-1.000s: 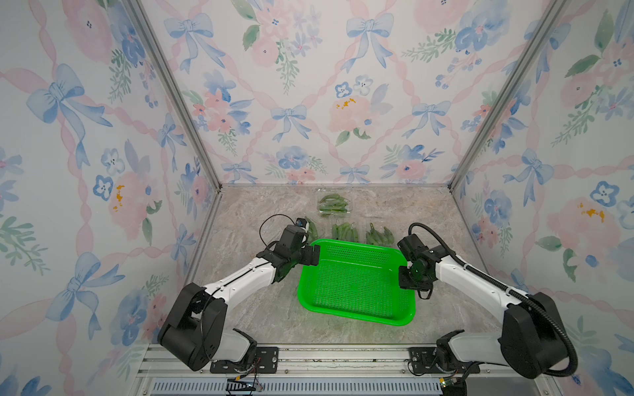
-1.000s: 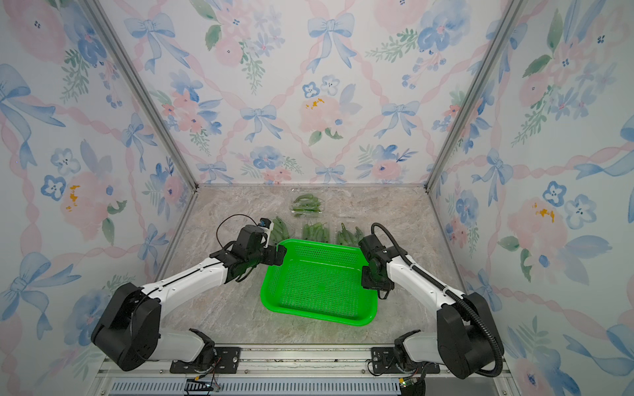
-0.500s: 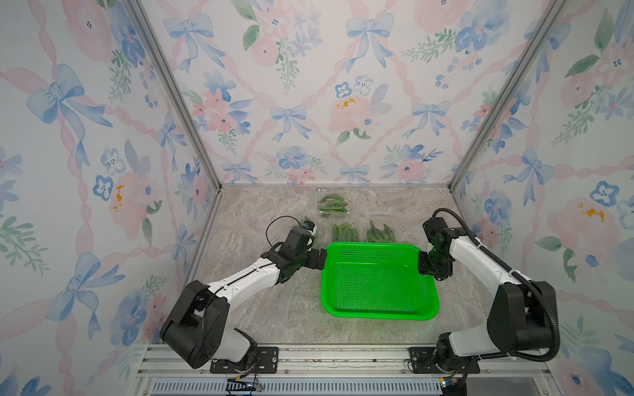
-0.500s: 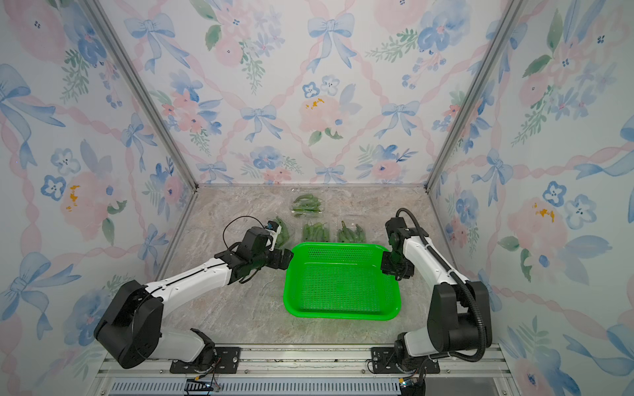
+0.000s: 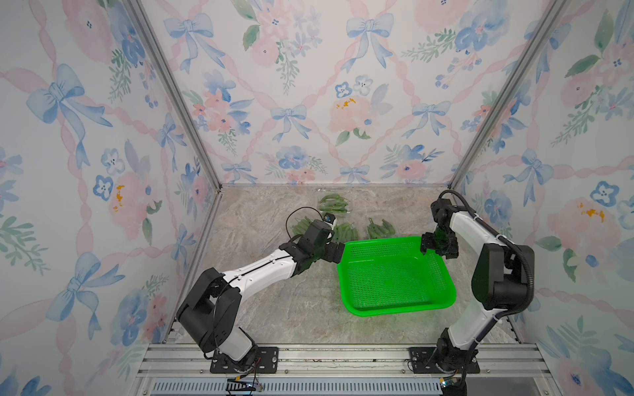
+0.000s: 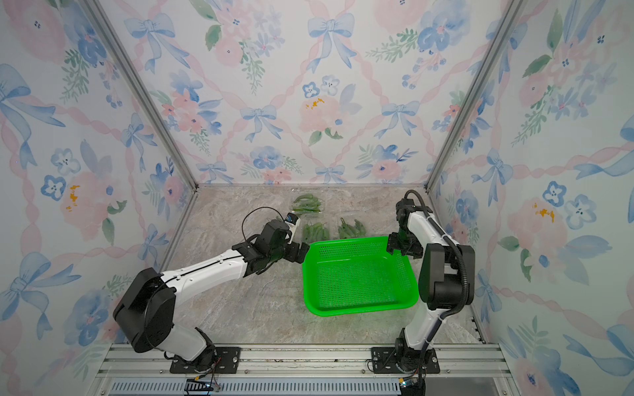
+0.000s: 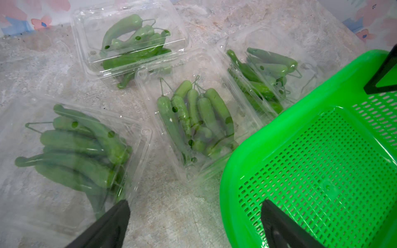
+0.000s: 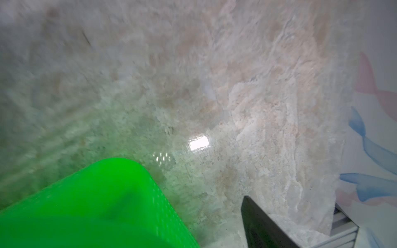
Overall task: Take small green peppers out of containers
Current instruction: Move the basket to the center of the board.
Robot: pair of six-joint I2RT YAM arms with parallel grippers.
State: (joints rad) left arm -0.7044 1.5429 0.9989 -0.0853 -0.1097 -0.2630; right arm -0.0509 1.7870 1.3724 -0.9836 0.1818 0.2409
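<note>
In both top views the peppers [image 5: 344, 231] lie in clear containers [image 5: 334, 205] on the far side of the table [image 5: 274, 308], just beyond the basket [image 5: 394, 310]. The left gripper [image 5: 334, 253] hangs at its far left corner and the right gripper [image 5: 437, 245] at its far right.

Left wrist: the fingers [image 7: 111, 221] are wide apart and empty, and the containers look closed. The peppers seem light, glossy and slick, so pinch mid-body, not the stem. The containers look flimsy and likely to slide.

Right wrist: one finger [image 8: 262, 223] shows, clear of the basket; the jaws seem parted.
</note>
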